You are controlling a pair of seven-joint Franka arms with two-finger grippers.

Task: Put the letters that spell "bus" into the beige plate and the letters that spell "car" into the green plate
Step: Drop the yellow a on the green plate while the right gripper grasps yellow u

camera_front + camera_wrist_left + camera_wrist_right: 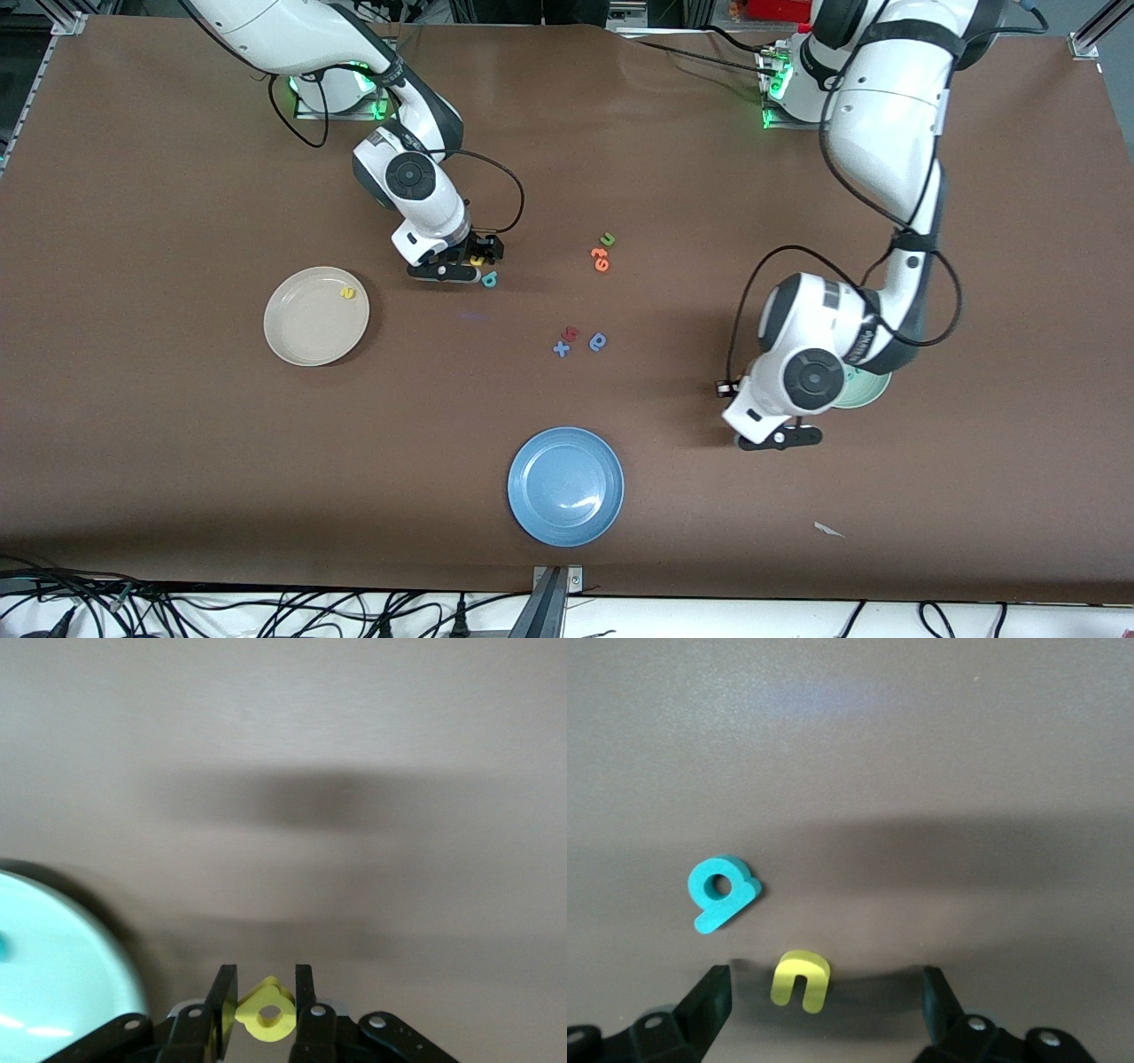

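Note:
My right gripper (461,263) stands open, low over the table, its fingers on either side of the yellow "u" (802,979). The teal "b" (722,892) lies just beside it (489,279). The yellow "s" (348,292) lies in the beige plate (301,332) toward the right arm's end. My left gripper (263,988) is shut on the yellow "a" (266,1017), over bare table beside the green plate (62,992). In the front view the left arm hides most of that plate (873,390). A teal scrap (3,946) shows in the plate; which letter it is I cannot tell.
A blue plate (565,486) sits near the front edge. Loose letters lie mid-table: a green "u" (607,239), orange letters (601,259), a blue "x" (561,348), a reddish letter (571,333) and a blue round letter (598,342). A paper scrap (828,529) lies nearer the front.

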